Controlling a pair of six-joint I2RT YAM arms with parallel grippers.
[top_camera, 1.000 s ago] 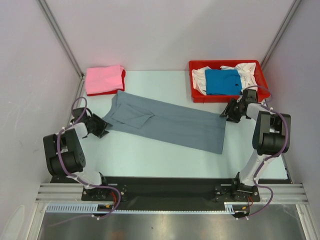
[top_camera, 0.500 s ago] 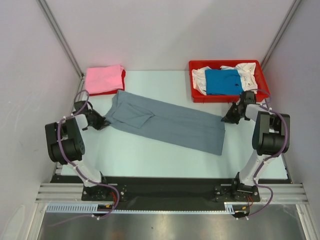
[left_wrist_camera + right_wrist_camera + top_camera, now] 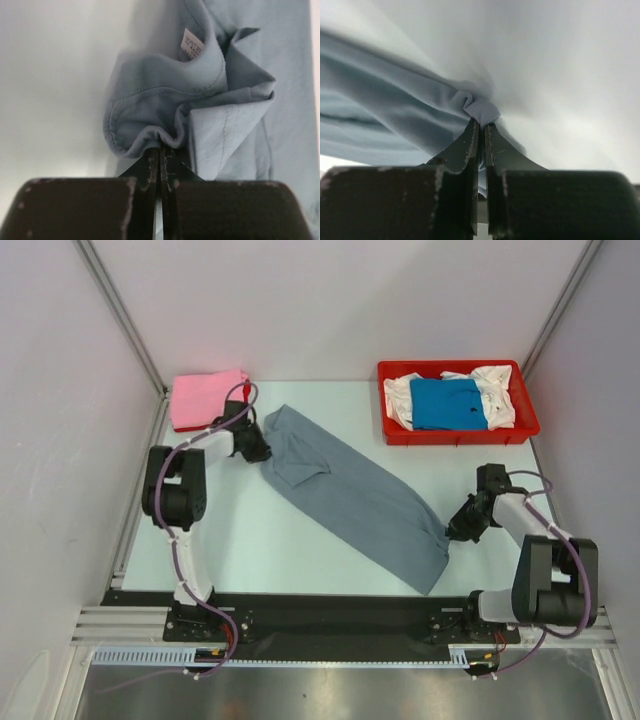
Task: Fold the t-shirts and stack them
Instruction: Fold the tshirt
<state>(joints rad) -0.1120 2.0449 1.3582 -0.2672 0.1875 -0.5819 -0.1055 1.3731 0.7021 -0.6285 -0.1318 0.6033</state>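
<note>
A slate grey t-shirt [image 3: 355,495], folded into a long strip, lies diagonally across the table from upper left to lower right. My left gripper [image 3: 259,452] is shut on its collar end, where the cloth [image 3: 165,100] bunches above the jaws with a label showing. At the lower right end my right gripper [image 3: 455,530] is shut on the hem corner [image 3: 481,111]. A folded pink t-shirt [image 3: 205,396] lies at the back left. Bright blue [image 3: 445,403] and white [image 3: 495,390] t-shirts sit in the tray.
The red plastic tray [image 3: 457,435] stands at the back right. White walls with metal corner posts enclose the table on three sides. The arm bases sit on a black rail [image 3: 330,615] at the near edge.
Both grippers have shut on the grey shirt's ends. The left one carried its end back and right, the right one pulled its end toward the near edge, so the strip has swung to a steeper diagonal.
</note>
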